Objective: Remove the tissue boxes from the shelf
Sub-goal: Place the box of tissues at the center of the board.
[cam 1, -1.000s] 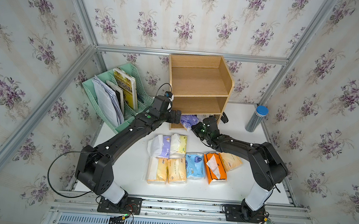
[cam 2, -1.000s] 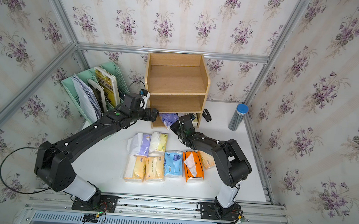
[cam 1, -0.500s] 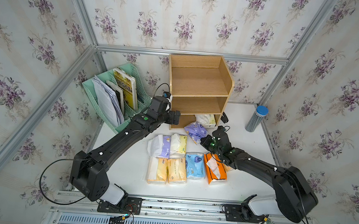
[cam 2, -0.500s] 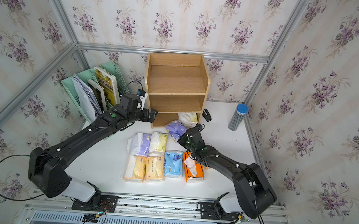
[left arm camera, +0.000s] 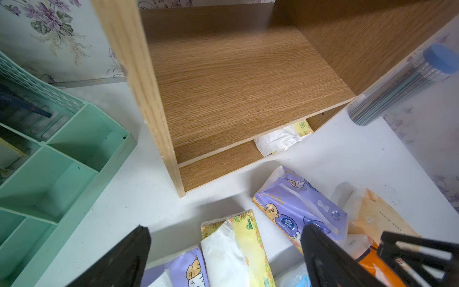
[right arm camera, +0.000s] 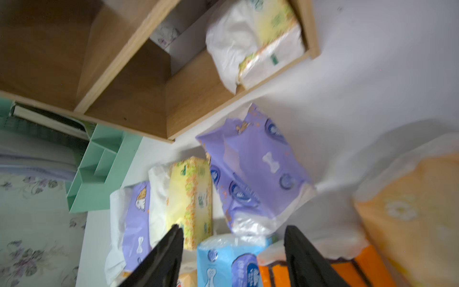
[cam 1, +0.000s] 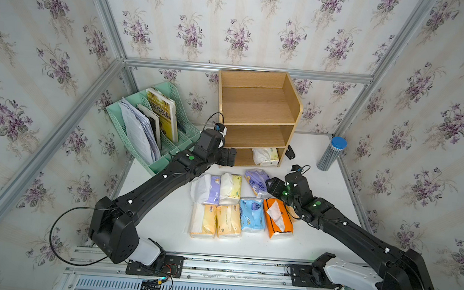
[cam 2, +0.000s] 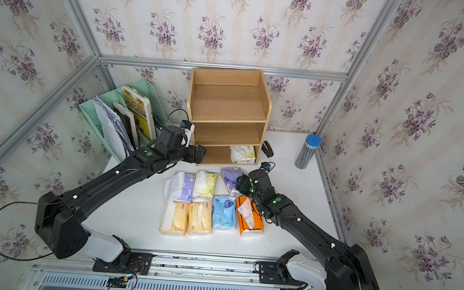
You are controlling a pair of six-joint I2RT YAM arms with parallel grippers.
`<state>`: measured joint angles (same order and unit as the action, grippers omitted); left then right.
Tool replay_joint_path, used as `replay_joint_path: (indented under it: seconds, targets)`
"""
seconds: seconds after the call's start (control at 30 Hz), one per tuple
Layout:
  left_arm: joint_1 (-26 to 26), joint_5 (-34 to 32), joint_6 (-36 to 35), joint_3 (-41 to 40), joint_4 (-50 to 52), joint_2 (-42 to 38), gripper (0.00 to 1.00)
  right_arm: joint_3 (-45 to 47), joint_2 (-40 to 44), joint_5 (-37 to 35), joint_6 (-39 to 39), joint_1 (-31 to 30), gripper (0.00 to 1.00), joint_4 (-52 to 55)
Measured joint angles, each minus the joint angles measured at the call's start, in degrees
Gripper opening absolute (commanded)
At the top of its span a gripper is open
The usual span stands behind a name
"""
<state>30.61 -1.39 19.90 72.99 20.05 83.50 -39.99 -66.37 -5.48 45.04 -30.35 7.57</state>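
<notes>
The task was judged almost done. Eight packs (cam 1: 228, 218) were counted on the table (cam 1: 160, 225), one of them half hidden under the right arm. Only the last pack (cam 1: 265, 156) was left in the shelf (cam 1: 257, 107), at the right end of the bottom tier. The top and middle tiers were bare.

The right gripper (right arm camera: 233, 229) was seen with its jaws spread apart and nothing pinched between them. The crumpled white end of the purple pack (cam 1: 256, 179) lay just ahead of its fingertips, so close that a light touch could not be ruled out. That pack was lying askew on the table, between the shelf front and the blue and orange packs of the near row. To its left, two more packs were set side by side, and behind it the last pack was seen in the tier mouth.

The left gripper (left arm camera: 224, 227) was spread wide and empty. It hung high just before the left part of the bottom tier, well to the left of the last pack. That pack was judged the one thing left to be drawn out, and the tier mouth before it was unobstructed.
</notes>
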Motion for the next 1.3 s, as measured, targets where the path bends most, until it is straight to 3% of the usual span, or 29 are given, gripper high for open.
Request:
replay_joint_path:
  seconds: [0.1, 0.3, 0.5, 0.77, 1.03, 1.17, 1.3]
  targets:
    - [0.20, -0.72, 0.00, -0.70, 0.02, -0.76, 0.99, -1.11, -3.56, 1.49, -3.34, 8.09, 0.59, 0.55]
    - [0.39, -1.73, -0.04, -1.38, 0.04, -1.88, 0.99, -6.47, -15.69, 6.78, -9.14, 11.15, 0.49, 0.00]
    - [0.48, -2.56, -0.46, -2.19, 0.46, -4.57, 0.99, -5.66, -22.18, 12.09, -9.53, 9.92, 0.36, -4.09]
    - [0.50, -3.17, -1.11, -2.84, 1.09, -4.15, 0.99, -4.55, -25.09, 15.54, -5.90, 2.08, 0.32, -9.97]
    - [0.48, -3.45, -2.05, -2.82, 1.03, -3.69, 0.99, -2.01, -18.01, 11.52, -1.49, 0.55, 0.62, -11.26]
    - [0.42, -3.85, -2.58, -2.91, -0.13, -3.28, 0.99, -1.97, -14.97, 9.35, 0.81, 2.32, 0.67, -14.71]
    - [0.37, -4.00, -2.60, -2.54, -1.33, -0.57, 0.99, -1.84, -17.51, 8.94, 5.90, 6.10, 0.67, -21.05]
